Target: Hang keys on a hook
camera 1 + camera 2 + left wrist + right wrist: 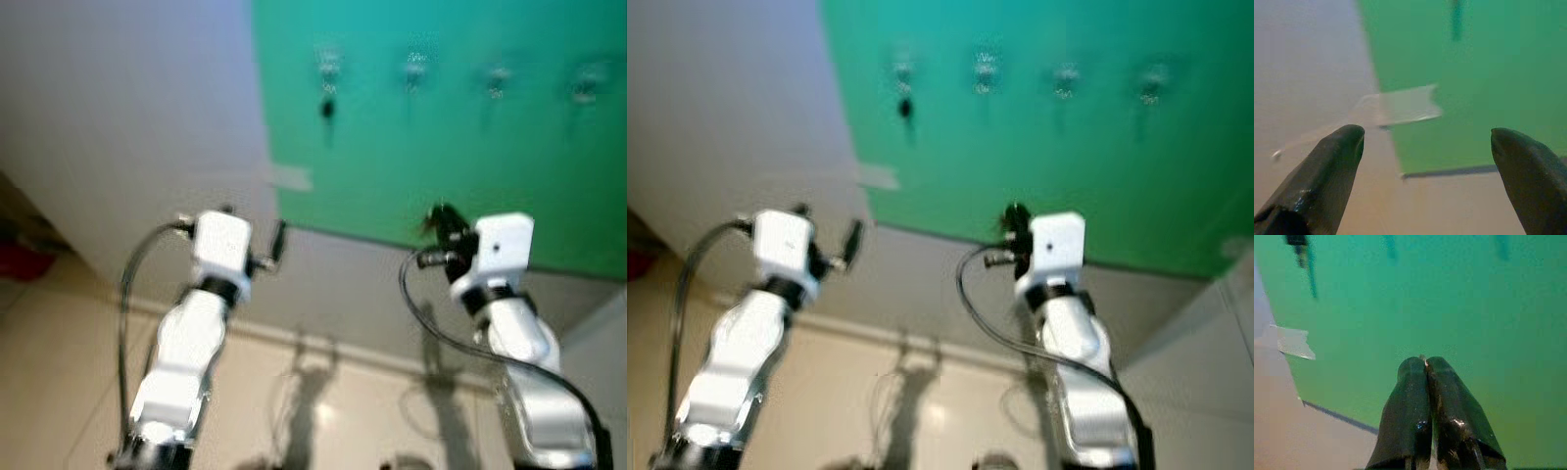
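- Keys [327,106]: dark, blurred, hanging from the leftmost hook [328,65] on the green panel [460,147], upper part of the panel, near its left edge. Also seen as a dark shape in the rt wrist view [1298,245].
- Three more hooks in a row to the rt of it: second hook [415,67], third hook [498,78], fourth hook [586,86]; all blurred, can't tell if anything hangs on them.
- Strip of pale tape [290,178] at the panel's left edge, lapping onto the grey wall [127,117]; below the keys.
- Right gripper [1426,363]: raised in front of the panel's lower part, well below the hooks, fingers [1449,401] pressed together w/ a thin key ring between them.
- Left gripper [1425,142]: raised near the panel's lower-left corner, pointing at the tape; fingers [1327,171] spread wide apart, nothing between.
- Both silver arms reach up from below; black cables loop beside each.
- Beige tiled floor [59,352] under the wall, arm shadows on it.
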Available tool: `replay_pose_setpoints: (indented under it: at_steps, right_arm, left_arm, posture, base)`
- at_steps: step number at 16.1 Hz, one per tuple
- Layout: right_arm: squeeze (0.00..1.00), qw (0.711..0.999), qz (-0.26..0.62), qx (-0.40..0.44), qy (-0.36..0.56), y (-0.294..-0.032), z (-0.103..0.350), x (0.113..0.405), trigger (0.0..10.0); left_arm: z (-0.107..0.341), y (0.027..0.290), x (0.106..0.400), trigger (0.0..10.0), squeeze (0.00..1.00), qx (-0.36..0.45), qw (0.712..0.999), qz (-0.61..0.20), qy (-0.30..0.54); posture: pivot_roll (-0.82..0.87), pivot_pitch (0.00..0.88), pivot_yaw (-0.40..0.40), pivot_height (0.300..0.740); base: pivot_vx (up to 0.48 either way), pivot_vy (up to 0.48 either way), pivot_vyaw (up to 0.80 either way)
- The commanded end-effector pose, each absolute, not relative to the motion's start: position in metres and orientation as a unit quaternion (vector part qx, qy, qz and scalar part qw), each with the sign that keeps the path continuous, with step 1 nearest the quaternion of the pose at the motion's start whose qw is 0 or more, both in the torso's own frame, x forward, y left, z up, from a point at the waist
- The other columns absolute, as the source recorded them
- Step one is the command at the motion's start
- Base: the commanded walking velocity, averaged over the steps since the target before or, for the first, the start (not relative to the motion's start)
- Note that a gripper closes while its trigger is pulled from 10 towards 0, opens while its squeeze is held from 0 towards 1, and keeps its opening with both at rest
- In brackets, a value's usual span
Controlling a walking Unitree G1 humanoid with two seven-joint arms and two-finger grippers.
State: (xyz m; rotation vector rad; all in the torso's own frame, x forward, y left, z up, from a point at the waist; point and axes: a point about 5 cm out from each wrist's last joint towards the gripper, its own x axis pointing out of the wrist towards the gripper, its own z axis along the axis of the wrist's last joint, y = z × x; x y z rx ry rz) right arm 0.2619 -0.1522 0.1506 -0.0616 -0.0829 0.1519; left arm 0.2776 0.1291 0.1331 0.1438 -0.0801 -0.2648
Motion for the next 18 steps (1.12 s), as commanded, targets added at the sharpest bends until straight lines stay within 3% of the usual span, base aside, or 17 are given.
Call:
replay_pose_setpoints:
  at_steps: [1, 5, 8, 12, 18]
  right_arm:
    - [0.00, 0.994, 0.095, -0.022, -0.054, -0.146, 0.159, 0.262, 10.0]
    - [0.00, 0.987, 0.137, 0.017, -0.082, -0.131, 0.180, 0.271, 10.0]
    - [0.00, 0.976, 0.189, 0.050, -0.093, -0.117, 0.196, 0.286, 10.0]
    - [0.00, 0.961, 0.237, 0.090, -0.114, -0.104, 0.218, 0.303, 10.0]
    - [0.00, 0.958, 0.236, 0.106, -0.125, -0.099, 0.231, 0.327, 10.0]
  left_arm:
    - [0.139, 0.135, 0.278, 10.0, 0.00, 0.083, 0.987, -0.127, -0.053]
    - [0.146, 0.134, 0.281, 10.0, 0.00, 0.087, 0.983, -0.147, -0.068]
    - [0.157, 0.115, 0.273, 10.0, 0.00, 0.110, 0.950, -0.276, -0.098]
    - [0.161, 0.110, 0.272, 10.0, 0.00, 0.101, 0.943, -0.300, -0.105]
    - [0.168, 0.106, 0.269, 10.0, 0.00, 0.092, 0.936, -0.319, -0.118]
  posture:
    - [-0.14, 0.083, 0.065, 0.740]
    - [-0.14, 0.080, 0.070, 0.740]
    - [-0.14, 0.073, 0.075, 0.740]
    - [-0.13, 0.071, 0.071, 0.740]
    - [-0.12, 0.073, 0.062, 0.740]
  base:
    - [0.000, 0.000, 0.00]
    - [0.000, 0.000, 0.00]
    - [0.000, 0.000, 0.00]
    - [0.000, 0.000, 0.00]
    - [0.000, 0.000, 0.00]
